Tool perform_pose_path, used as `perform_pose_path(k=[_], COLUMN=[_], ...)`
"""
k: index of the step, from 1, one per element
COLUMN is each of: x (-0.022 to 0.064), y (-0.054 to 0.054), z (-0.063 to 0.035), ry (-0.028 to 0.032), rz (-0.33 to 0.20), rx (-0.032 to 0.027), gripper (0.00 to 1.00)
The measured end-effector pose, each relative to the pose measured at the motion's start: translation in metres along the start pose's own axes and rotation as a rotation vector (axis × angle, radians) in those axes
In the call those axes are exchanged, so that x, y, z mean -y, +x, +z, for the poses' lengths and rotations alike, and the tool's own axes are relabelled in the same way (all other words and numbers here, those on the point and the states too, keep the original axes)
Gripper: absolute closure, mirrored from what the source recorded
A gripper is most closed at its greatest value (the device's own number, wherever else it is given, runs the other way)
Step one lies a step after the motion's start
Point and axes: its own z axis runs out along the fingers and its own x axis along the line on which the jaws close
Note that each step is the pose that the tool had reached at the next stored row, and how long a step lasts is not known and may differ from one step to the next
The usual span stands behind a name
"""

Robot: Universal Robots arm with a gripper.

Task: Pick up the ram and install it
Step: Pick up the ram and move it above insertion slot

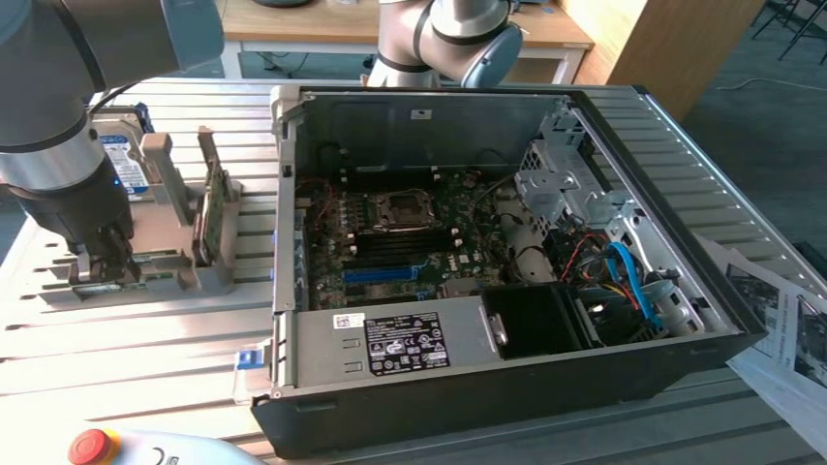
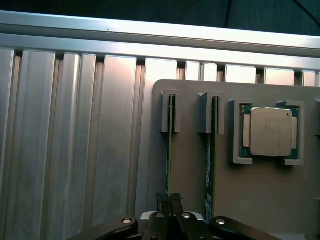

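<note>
Pinching the long, thin green circuit-board ram by its edge, with black fingers pressed almost together on it. Standing edge-on in a grey plastic holder on the ribbed aluminium bench — second stick and square silver processor chip sitting alongside.

The gripper is down at the gray holder on the slatted table — at the exterior view's left of the open computer case.
</note>
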Motion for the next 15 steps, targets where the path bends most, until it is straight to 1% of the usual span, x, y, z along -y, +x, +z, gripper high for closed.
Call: perform_pose_path(k=[9, 15], x=[0.0000, 0.0000], y=[0.0000, 0.0000], z=[0.0000, 0.0000], ry=[0.0000, 0.0003], rz=[0.001, 0.010], rx=[0.0001, 0.0005], gripper=[0.88, 0.88])
